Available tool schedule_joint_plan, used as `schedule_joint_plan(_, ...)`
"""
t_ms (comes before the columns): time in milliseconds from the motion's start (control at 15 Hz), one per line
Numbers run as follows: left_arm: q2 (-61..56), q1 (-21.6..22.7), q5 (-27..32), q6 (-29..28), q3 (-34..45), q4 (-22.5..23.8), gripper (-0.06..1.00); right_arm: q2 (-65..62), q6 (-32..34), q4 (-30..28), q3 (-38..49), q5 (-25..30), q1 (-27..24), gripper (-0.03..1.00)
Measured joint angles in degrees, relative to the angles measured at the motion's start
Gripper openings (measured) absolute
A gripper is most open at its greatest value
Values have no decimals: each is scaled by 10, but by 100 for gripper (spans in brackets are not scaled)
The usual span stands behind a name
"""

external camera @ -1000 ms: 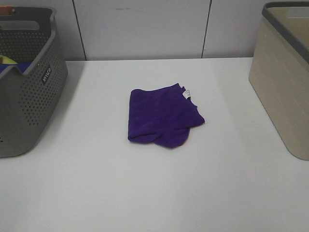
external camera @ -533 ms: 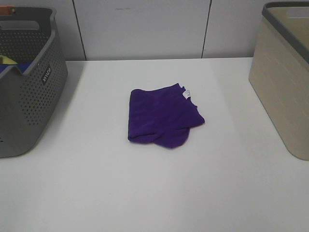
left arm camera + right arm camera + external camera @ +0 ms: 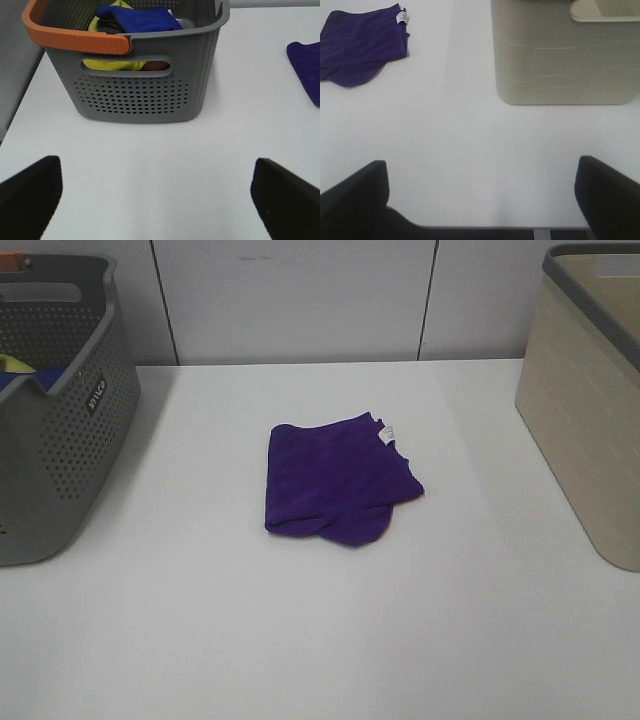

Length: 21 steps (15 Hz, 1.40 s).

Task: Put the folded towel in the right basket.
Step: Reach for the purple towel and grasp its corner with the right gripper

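Note:
The folded towel (image 3: 335, 480) is a deep-purple cloth with a small white tag, lying flat at the middle of the white table. It also shows in the right wrist view (image 3: 362, 42) and its edge in the left wrist view (image 3: 306, 67). The right basket (image 3: 590, 390), beige with a dark grey rim, stands at the table's right edge; it also shows in the right wrist view (image 3: 560, 55). My left gripper (image 3: 157, 200) and right gripper (image 3: 482, 200) are open, empty, and far from the towel. Neither shows in the high view.
A grey perforated basket (image 3: 55, 410) with handle cut-outs stands at the table's left edge; the left wrist view shows its orange handle (image 3: 75, 40) and blue and yellow cloths inside. A panelled wall runs behind the table.

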Motion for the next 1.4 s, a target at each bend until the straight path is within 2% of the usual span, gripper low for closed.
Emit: schedule_joint_plan(1400,0,0,0,0,0,0,99,0,0,0,0,0,0,97)
